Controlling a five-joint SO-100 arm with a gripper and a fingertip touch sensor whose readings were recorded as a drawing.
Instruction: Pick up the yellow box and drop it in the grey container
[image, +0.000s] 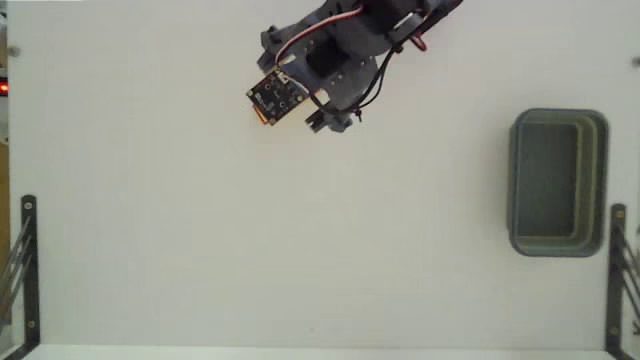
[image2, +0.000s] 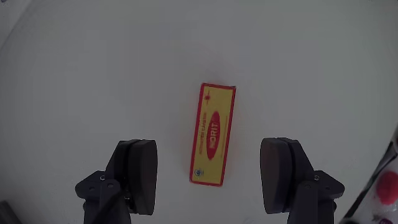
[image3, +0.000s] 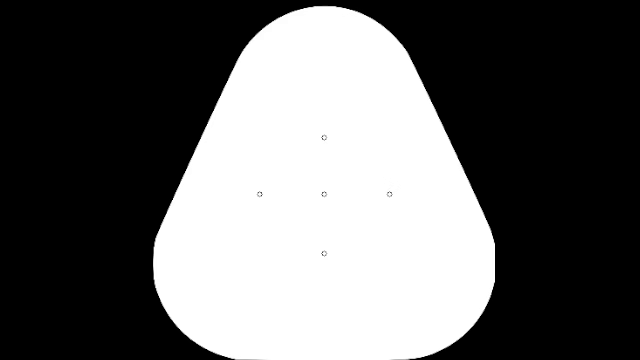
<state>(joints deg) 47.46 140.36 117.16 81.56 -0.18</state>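
In the wrist view the yellow box (image2: 212, 134) lies flat on the white table, long side running away from the camera, with a red oval label and a red edge. My gripper (image2: 211, 177) is open and hovers over it. The dark fingers (image2: 140, 174) stand wide on both sides of the box's near end and do not touch it. In the fixed view the arm (image: 340, 60) reaches in from the top centre and covers the box, apart from a thin yellow-orange sliver (image: 262, 117) beside the wrist camera board. The grey container (image: 558, 182) stands far to the right with nothing in it.
Black metal brackets (image: 28, 260) stand at the left and right table edges near the bottom of the fixed view. White tabletop (image: 300, 230) stretches between the arm and the container.
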